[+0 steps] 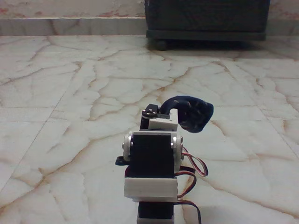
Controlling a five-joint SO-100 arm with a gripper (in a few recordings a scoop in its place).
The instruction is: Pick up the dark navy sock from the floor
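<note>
Fixed view from behind the arm (152, 163), dark navy sock (191, 112) bunched and draped just past the arm's top end – up off the floor (70, 93), claw hidden behind the arm and sock, grip cannot be told, dark cabinet (208, 18) at the back wall.
</note>
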